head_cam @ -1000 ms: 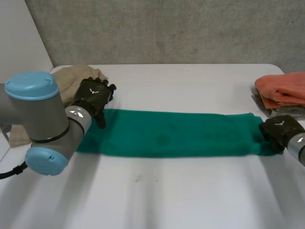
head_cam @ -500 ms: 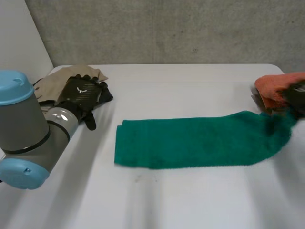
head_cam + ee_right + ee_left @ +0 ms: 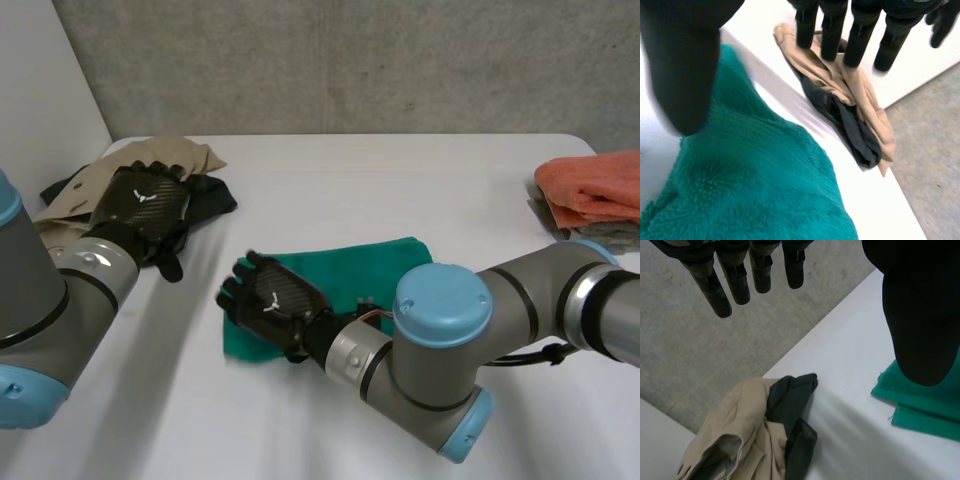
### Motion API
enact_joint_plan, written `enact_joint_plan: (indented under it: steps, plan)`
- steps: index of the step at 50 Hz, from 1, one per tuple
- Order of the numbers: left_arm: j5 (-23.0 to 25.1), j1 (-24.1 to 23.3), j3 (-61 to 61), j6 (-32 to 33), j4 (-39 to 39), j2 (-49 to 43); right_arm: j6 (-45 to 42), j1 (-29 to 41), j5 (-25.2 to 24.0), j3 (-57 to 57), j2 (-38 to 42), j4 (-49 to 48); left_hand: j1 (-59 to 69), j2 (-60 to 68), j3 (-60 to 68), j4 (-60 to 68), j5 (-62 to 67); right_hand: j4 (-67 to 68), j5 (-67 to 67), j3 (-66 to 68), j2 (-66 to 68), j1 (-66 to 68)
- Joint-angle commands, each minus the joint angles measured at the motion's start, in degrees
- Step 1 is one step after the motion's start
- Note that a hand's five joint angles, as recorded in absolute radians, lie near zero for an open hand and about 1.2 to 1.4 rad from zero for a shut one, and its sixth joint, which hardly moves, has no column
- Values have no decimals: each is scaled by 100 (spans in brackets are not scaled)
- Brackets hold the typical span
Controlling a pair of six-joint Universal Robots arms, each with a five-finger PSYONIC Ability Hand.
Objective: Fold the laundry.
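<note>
Right hand (image 3: 272, 305), fingers straight and gripping nothing, above the left end of the folded green towel (image 3: 370, 265) — middle of the table (image 3: 400, 170). Left hand (image 3: 148, 208) straight-fingered, empty, by the beige and dark clothes (image 3: 190, 155) at the far left corner. Orange towel (image 3: 590, 190) at the right edge.

Green towel (image 3: 755, 190): looped terry cloth, fuzzy. Table (image 3: 400, 190): white, smooth, matt. Beige garment (image 3: 740, 410): thin, soft cloth. Wall (image 3: 350, 60): rough grey concrete.
</note>
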Motion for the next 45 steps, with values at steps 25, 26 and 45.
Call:
enact_joint_plan:
  steps: [25, 26, 45]
  plan:
    - [234, -1174, 662, -90, 219, -834, 234, -2387, 2201, 1513, -1136, 569, -41, -69, -94, -60, -188, 6128, 6197, 6040, 6144, 6171]
    - [225, -1174, 644, -90, 210, -799, 86, -2326, 2263, 1469, -1241, 359, -41, -69, -94, -60, -188, 6128, 6197, 6040, 6144, 6171]
    - [137, -761, 11, -116, 219, -105, -725, -22, 365, 1240, -741, 216, -58, -86, -111, -77, -205, 6128, 6197, 6040, 6144, 6171]
